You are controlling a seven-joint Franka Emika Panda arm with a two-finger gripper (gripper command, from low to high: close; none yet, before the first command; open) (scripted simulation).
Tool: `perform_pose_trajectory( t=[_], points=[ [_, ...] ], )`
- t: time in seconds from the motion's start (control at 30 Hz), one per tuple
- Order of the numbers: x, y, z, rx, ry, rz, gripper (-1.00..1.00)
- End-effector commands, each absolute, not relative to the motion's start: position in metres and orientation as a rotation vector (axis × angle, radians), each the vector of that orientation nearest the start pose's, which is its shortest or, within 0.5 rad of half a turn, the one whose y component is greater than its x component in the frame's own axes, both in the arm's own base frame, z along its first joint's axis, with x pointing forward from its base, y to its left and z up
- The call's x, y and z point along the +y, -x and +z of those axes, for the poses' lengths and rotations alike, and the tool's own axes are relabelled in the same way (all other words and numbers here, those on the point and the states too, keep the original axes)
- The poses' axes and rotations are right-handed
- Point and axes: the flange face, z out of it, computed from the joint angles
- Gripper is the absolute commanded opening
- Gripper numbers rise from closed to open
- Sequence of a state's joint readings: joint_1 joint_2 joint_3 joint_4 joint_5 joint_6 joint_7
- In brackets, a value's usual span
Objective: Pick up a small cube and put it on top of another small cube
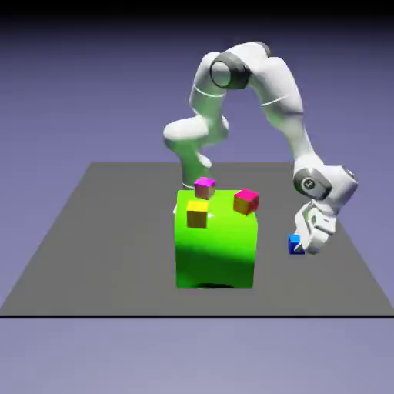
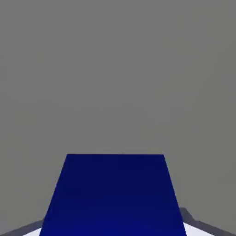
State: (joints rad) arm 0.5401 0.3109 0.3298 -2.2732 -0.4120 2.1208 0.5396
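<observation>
The small blue cube (image 1: 295, 245) sits low over the grey table at the exterior view's right, between the tips of my gripper (image 1: 302, 247), which is shut on it. In the hand view the blue cube (image 2: 113, 196) fills the lower middle, large, and hides most of both fingertips (image 2: 196, 221). Only grey table surface lies beyond it. No other small blue cube shows in either view.
A big green block (image 1: 215, 246) stands mid-table, to the left of my gripper. On its top rest a yellow cube (image 1: 197, 213) and two pink cubes (image 1: 205, 186) (image 1: 246, 201). The table's front edge (image 1: 192, 315) runs below.
</observation>
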Motion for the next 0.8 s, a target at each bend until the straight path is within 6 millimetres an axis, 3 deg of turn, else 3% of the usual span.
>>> perform_pose_trajectory(
  t=[0.0,0.1,0.2,0.3,0.43,0.47,0.63,0.67,0.7,0.73,0.77],
  points=[
    [0.352,-0.337,0.218,-1.003,3.410,0.362,-1.00],
    [0.315,-0.375,0.272,-0.695,3.484,0.406,-1.00],
    [0.274,-0.400,0.329,-0.394,3.504,0.461,-1.00],
    [0.231,-0.412,0.385,-0.118,3.476,0.518,-1.00],
    [0.180,-0.411,0.452,0.167,3.392,0.583,-1.00],
    [0.180,-0.411,0.452,0.167,3.392,0.583,-1.00],
    [0.166,-0.394,0.387,0.167,3.392,0.583,-1.00],
    [0.166,-0.394,0.387,0.167,3.392,0.583,-1.00],
    [0.166,-0.394,0.387,0.167,3.392,0.583,1.00],
    [0.166,-0.394,0.387,0.167,3.392,0.583,1.00],
    [0.169,-0.398,0.400,0.167,3.393,0.583,1.00]
  ],
)
